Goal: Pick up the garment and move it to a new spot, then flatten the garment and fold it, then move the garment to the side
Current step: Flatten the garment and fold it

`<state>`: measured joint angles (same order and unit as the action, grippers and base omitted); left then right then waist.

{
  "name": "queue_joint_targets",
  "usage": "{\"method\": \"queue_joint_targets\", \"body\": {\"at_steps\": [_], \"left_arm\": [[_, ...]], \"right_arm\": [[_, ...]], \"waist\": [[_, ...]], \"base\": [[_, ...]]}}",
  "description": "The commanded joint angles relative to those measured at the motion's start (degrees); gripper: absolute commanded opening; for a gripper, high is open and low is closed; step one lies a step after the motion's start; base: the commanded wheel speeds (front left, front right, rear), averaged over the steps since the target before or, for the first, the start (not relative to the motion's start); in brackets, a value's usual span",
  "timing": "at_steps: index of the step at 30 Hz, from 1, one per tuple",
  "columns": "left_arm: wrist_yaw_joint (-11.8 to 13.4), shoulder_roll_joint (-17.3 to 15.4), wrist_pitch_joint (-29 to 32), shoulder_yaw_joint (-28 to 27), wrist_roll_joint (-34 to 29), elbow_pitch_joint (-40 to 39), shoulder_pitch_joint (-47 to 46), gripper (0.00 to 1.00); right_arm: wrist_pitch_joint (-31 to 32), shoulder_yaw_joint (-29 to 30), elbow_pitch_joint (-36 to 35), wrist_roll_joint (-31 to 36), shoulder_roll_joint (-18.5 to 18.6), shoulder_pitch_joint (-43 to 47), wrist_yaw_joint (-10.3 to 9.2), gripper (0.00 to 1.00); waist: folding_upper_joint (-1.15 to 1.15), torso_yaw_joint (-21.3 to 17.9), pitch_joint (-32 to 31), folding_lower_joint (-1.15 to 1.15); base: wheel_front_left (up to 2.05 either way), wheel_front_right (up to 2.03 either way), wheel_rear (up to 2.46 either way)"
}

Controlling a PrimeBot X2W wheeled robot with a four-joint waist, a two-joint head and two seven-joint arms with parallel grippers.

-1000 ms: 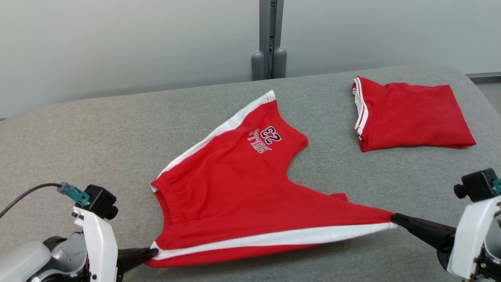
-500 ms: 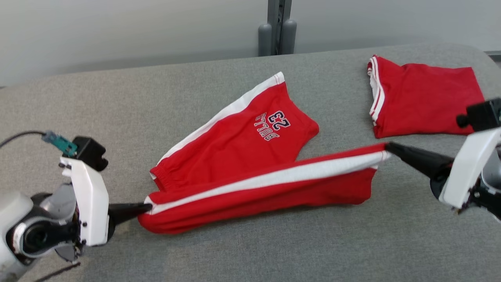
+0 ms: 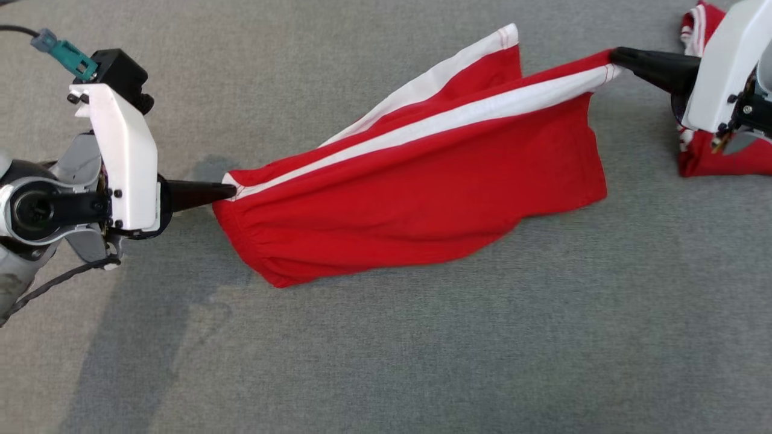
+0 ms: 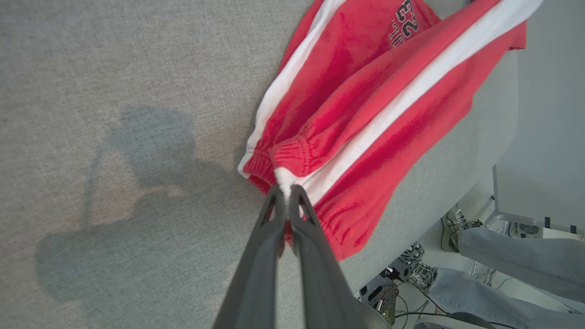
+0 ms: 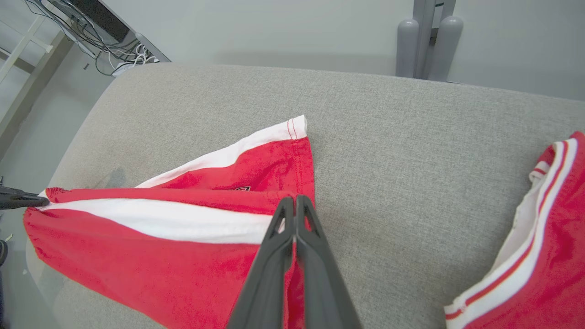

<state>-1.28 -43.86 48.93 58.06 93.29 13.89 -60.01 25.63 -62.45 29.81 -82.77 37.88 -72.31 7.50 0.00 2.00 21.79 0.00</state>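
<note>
Head view: the left end effector [image 3: 232, 191] pinches the waistband corner of the red shorts [image 3: 422, 199] and the right end effector [image 3: 612, 55] pinches the striped hem. One leg hangs taut between them; the other lies on the grey worktop [image 3: 422, 349].

Left wrist view: fingers pressed together on the elastic.

Right wrist view: clamped on the hem.

Pulling wider could slip a thin pinch and drop one end. The right arm could also snag the folded garment [image 3: 718, 160] beside it.

Count: two end effectors, two red garments.
</note>
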Motion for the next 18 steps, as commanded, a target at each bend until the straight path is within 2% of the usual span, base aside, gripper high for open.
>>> {"method": "queue_joint_targets", "body": {"at_steps": [1, 9, 17, 18], "left_arm": [[-0.18, 0.62, 0.47, -0.2, -0.12, 0.96, -1.28, 0.0], [-1.32, 4.54, 1.24, -0.35, -0.86, 4.16, -4.66, 0.0], [-2.29, 7.02, -0.11, -0.75, -1.96, 7.34, -6.68, 0.0], [-2.41, 7.29, -0.51, -0.89, -2.31, 7.86, -6.92, 0.09]], "right_arm": [[0.55, -0.35, 1.77, 1.07, -0.51, -1.75, -0.01, 0.0], [0.04, -1.29, 8.49, 3.75, -3.95, -7.45, -0.01, 0.0], [-1.94, -2.36, 12.17, 5.39, -5.97, -9.9, -0.01, 0.0], [-2.49, -2.37, 12.84, 5.56, -6.25, -10.2, -0.01, 0.17]], "waist": [[0.0, 3.07, 3.11, 0.0], [0.0, 5.87, 6.24, 0.0], [0.0, 6.76, 8.28, 0.0], [0.0, 6.77, 8.39, 0.0]], "base": [[0.0, 0.0, 0.0], [0.0, 0.0, 0.0], [0.0, 0.0, 0.0], [0.0, 0.0, 0.0]]}}
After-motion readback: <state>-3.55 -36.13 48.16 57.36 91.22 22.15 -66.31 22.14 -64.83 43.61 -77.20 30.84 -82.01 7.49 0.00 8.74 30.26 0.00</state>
